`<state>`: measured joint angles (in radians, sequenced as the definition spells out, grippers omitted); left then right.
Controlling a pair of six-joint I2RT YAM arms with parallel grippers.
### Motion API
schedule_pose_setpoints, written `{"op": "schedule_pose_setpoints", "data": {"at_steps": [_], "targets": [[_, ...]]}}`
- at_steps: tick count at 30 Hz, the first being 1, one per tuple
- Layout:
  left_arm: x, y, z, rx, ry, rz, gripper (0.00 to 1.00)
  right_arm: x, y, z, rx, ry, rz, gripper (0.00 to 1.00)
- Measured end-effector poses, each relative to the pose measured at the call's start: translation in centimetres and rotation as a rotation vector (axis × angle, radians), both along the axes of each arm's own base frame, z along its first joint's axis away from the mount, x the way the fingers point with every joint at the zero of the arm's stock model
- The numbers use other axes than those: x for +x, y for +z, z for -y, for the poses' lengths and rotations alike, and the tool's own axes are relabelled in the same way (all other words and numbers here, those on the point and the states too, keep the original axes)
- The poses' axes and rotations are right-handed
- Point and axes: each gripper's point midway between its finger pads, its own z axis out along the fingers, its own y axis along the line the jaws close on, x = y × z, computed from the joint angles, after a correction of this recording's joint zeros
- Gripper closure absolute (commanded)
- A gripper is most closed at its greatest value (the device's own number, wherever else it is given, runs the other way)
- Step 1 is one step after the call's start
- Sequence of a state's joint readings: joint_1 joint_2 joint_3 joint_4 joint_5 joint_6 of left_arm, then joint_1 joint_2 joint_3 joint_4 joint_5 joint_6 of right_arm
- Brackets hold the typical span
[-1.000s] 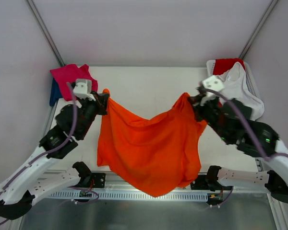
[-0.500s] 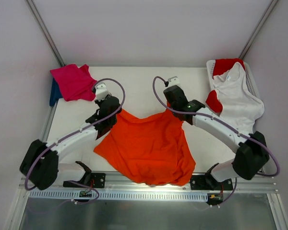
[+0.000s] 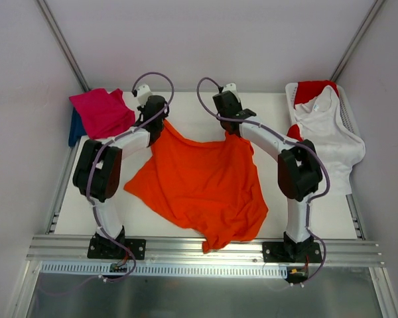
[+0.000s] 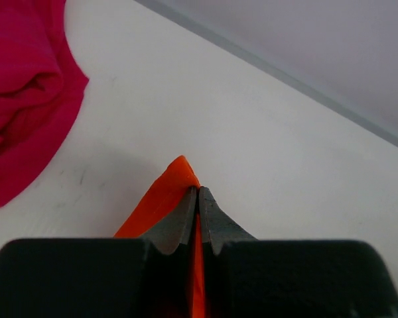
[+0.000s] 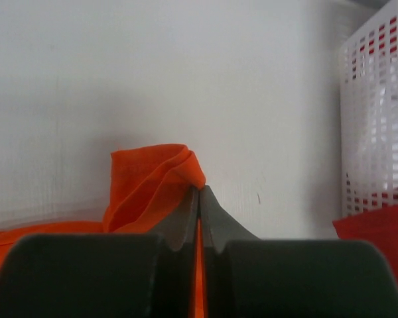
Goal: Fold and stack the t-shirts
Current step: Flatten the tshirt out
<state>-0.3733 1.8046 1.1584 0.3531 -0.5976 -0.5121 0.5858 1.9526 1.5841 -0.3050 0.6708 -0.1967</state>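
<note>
Two far corners of the orange t-shirt (image 3: pixel 205 179) were pinched. The left gripper (image 4: pixel 198 193), with the magenta t-shirt (image 4: pixel 20 99) to its left, and the right gripper (image 5: pixel 200 193), with the basket (image 5: pixel 378 119) to its right, each clamped one corner. This was probably to spread the cloth flat behind them for folding.

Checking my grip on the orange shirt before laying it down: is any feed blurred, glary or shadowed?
Top external: evenly lit, sharp, no glare; the creases of the orange t-shirt show clearly. Left wrist: the pinched orange tip is crisp, the magenta t-shirt slightly soft. Right wrist: faint shadow left of the orange fold, basket bright but readable.
</note>
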Motion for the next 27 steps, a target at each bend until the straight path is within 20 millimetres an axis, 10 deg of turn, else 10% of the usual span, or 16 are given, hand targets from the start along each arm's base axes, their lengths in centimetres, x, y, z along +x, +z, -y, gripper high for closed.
{"op": "schedule_pose_setpoints", "data": {"at_steps": [9,11,12,13,15,16,23,27], "targets": [[8.1,-3.0,-5.2,-0.144,-0.007,-0.072,1.00,9.1,1.1,0.0,0.007,-0.063,0.111,1.00],[9.0,-4.0,-6.6,-0.174,0.003,-0.089,0.96,10.8,0.8,0.3,-0.004,-0.079,0.129,0.70],[9.5,-4.5,-7.3,-0.183,0.012,-0.096,0.92,11.5,0.5,0.5,-0.011,-0.091,0.137,0.16],[9.9,-5.1,-8.0,-0.192,0.019,-0.104,0.81,12.0,0.3,0.7,-0.025,-0.101,0.142,0.01],[10.3,-6.1,-9.5,-0.192,0.042,-0.126,0.15,12.9,-0.4,1.4,-0.060,-0.131,0.148,0.01],[10.4,-6.6,-10.1,-0.198,0.056,-0.132,0.01,13.1,-0.6,2.0,-0.080,-0.161,0.155,0.01],[10.4,-5.6,-13.0,-0.209,0.118,-0.132,0.01,12.3,0.9,6.2,-0.165,-0.324,0.202,0.01],[8.3,-0.2,-12.3,-0.210,0.101,-0.080,0.01,8.2,3.4,9.0,-0.179,-0.388,0.203,0.00]]}}
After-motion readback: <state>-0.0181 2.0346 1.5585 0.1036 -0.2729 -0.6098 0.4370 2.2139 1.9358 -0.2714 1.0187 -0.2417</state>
